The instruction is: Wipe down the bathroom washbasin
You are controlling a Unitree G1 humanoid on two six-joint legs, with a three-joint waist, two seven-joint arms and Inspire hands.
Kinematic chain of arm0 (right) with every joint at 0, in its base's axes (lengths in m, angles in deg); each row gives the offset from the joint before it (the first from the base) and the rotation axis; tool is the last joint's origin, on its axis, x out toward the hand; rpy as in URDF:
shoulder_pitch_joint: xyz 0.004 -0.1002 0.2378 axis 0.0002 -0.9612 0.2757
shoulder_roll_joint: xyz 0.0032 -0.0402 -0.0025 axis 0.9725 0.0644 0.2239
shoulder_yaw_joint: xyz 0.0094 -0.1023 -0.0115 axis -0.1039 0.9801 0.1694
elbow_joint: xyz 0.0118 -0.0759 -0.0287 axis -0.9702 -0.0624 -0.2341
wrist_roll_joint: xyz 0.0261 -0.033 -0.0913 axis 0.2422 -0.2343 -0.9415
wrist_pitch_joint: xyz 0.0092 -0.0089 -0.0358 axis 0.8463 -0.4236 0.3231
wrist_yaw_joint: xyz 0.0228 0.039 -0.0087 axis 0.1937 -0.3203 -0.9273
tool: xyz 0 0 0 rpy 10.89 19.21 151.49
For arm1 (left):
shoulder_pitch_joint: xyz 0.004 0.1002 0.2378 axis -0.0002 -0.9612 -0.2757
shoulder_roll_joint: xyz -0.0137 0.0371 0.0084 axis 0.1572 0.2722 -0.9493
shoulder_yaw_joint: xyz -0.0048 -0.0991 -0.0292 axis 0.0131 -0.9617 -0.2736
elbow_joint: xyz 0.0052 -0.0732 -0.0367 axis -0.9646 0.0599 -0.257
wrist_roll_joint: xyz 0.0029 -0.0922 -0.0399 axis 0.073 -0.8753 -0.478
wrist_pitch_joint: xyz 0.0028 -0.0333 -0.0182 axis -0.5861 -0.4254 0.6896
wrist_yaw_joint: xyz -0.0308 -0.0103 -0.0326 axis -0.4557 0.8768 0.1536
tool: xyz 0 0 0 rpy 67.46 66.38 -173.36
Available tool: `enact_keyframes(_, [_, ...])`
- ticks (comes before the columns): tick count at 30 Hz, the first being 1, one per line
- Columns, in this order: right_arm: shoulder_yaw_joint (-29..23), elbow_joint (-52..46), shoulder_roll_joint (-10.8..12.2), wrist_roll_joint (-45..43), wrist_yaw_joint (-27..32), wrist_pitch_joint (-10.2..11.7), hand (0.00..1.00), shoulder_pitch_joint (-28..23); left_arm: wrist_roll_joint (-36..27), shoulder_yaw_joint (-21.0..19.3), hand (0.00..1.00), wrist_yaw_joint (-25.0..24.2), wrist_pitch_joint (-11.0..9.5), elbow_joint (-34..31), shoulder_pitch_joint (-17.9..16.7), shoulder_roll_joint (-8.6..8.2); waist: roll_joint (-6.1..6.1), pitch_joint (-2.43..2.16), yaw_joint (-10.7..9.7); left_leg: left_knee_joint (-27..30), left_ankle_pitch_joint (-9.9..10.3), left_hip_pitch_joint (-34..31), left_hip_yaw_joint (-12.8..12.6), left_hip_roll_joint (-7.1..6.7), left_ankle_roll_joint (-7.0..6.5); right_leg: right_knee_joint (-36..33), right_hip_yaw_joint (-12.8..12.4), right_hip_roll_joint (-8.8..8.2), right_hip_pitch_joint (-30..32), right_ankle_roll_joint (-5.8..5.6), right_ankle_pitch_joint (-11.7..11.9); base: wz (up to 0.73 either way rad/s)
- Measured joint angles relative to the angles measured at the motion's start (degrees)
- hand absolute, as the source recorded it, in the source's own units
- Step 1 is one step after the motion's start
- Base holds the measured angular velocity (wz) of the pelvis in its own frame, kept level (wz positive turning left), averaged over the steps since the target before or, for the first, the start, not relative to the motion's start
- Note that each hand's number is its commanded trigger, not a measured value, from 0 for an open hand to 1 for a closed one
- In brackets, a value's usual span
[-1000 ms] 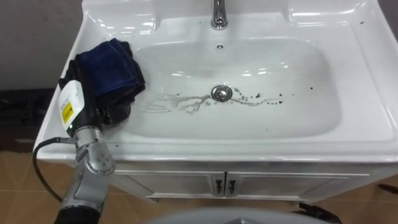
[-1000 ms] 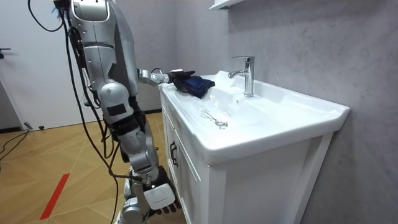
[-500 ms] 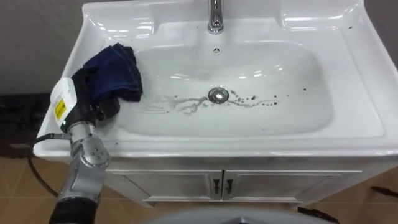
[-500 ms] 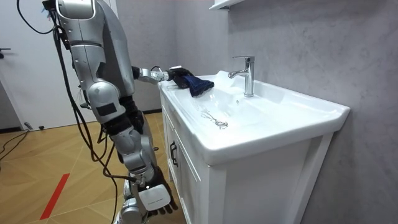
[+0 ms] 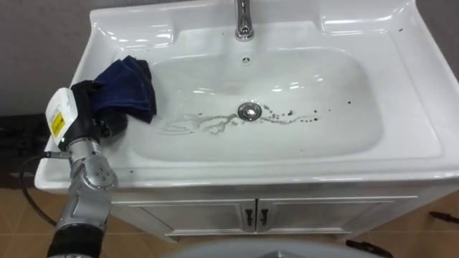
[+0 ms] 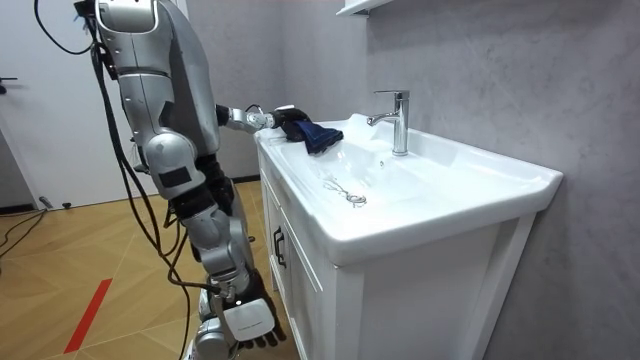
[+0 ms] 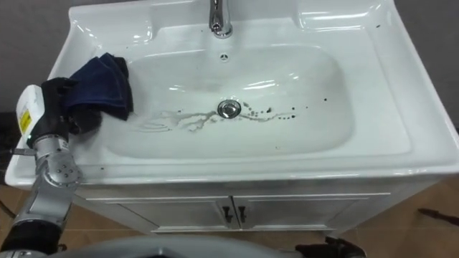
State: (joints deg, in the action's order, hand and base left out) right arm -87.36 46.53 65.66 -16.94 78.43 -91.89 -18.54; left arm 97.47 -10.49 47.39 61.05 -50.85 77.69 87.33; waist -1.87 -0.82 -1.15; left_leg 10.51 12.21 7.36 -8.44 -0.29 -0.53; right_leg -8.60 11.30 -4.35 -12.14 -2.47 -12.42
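Right now my left hand (image 5: 99, 120) is at the left rim of the basin (image 5: 423, 107), clenched on the dark blue cloth (image 5: 130, 87). The cloth is bunched in my grasp. From there it drapes over the rim and onto the bowl's left slope, its loose folds lying against the white surface.

Further in, a pale smear (image 5: 193, 123) runs across the bottom from near the cloth's lower edge towards the drain (image 5: 249, 110). To the right of the drain a scatter of dark specks (image 5: 301, 115) lies along the bowl's floor, with a few more further right and one near the basin's back right corner. The faucet (image 5: 244, 18) stands upright at the middle of the back edge, well apart from the cloth. Below the front rim the cabinet doors (image 5: 323, 215) are shut, with their two handles (image 5: 252, 215) side by side at the centre.

In the room view I stand upright on the wooden floor (image 6: 90, 250) at the front of the vanity, towards its left end. My left arm reaches out level over that corner, and the cloth hangs from my hand over the rim.
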Motion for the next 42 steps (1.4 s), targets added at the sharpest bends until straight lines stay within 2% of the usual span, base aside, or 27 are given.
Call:
enact_keyframes(5, [0.9,-1.1,0.0,-0.6,0.4,0.0,0.00,0.1,0.2,-0.1,1.00,-0.3,0.1,-0.7,0.1,-0.04,-0.04,-0.08,0.0,0.5,0.0,-0.7,0.4,-0.02,0.00,0.2,0.3,-0.01,0.2,0.00,0.0,0.03])
enact_keyframes(10, [2.5,-2.2,0.1,-1.7,0.3,0.8,0.00,0.6,0.5,0.3,1.00,-0.8,1.0,-4.6,-1.3,-0.30,0.04,-0.12,-0.1,1.2,0.0,-1.6,1.2,-0.13,0.01,0.9,1.3,-0.03,0.2,0.03,0.0,0.11])
enact_keyframes(12, [2.5,-1.7,0.1,-1.8,0.3,1.6,0.00,0.6,0.9,1.2,1.00,-1.4,2.5,-7.6,-1.6,-0.44,0.13,-0.10,-0.2,1.8,0.0,-2.4,2.6,-0.35,0.00,1.0,2.7,-0.13,0.3,0.02,0.0,0.33])
enact_keyframes(16, [2.4,-0.5,0.6,-1.5,0.4,3.2,0.00,0.9,2.4,1.3,1.00,-3.4,4.6,-12.1,-1.7,-1.06,0.23,0.05,-0.1,2.6,0.0,-3.9,4.0,-0.38,0.01,0.9,3.7,-0.07,1.0,0.03,0.0,0.18])
enact_keyframes(19, [2.4,0.8,0.9,-1.5,0.3,4.1,0.00,1.4,2.4,1.8,1.00,-3.4,4.8,-17.0,-2.3,-1.76,0.62,0.53,-0.2,2.8,0.0,-4.8,4.6,-0.41,0.03,0.9,4.3,-0.02,1.3,0.04,0.0,0.11])
enact_keyframes(23, [2.4,2.0,1.0,-1.0,0.3,5.4,0.00,1.6,2.4,4.0,1.00,-3.3,4.7,-21.7,-2.6,-1.76,0.65,0.76,-0.2,2.8,0.0,-5.0,4.6,-0.43,0.03,0.9,4.5,-0.02,1.3,0.06,0.1,0.02])
enact_keyframes(27, [2.4,4.0,0.6,0.1,0.4,6.6,0.00,2.0,3.6,5.6,1.00,-3.0,3.5,-24.7,-2.6,-1.76,-0.19,0.83,-0.5,2.7,0.0,-5.1,4.5,-0.41,0.03,0.9,4.5,-0.01,1.4,0.06,0.1,0.00])
enact_keyframes(30, [2.4,4.9,0.5,0.6,0.9,7.7,0.00,1.7,5.2,6.5,1.00,-2.8,3.5,-27.4,-2.6,-1.75,-0.52,0.84,-0.7,2.7,0.0,-5.2,4.6,-0.40,0.04,1.0,4.5,0.02,1.4,0.06,0.1,0.00])
enact_keyframes(33, [2.7,5.7,0.6,0.6,1.6,8.6,0.00,1.7,7.4,7.0,1.00,-2.6,1.9,-28.9,-2.6,-1.75,-0.69,0.92,-1.0,2.7,0.0,-4.7,4.5,-0.43,0.04,1.0,3.9,0.00,1.4,0.06,0.1,0.00])
enact_keyframes(37, [3.0,5.9,0.6,0.4,1.7,9.9,0.00,1.7,7.9,7.5,1.00,-1.5,-0.4,-28.9,-2.6,-1.75,-0.68,0.94,-1.7,2.5,0.0,-4.5,4.4,-0.41,0.06,1.0,3.7,0.00,1.3,0.06,0.1,0.00])
enact_keyframes(42, [3.0,5.9,0.6,0.4,1.7,10.6,0.00,1.7,8.6,8.5,1.00,-1.5,-1.1,-28.9,-2.6,-1.75,-0.36,1.11,-1.8,2.2,0.0,-4.1,3.9,-0.38,0.06,0.9,3.1,-0.02,1.2,0.06,0.1,-0.07])
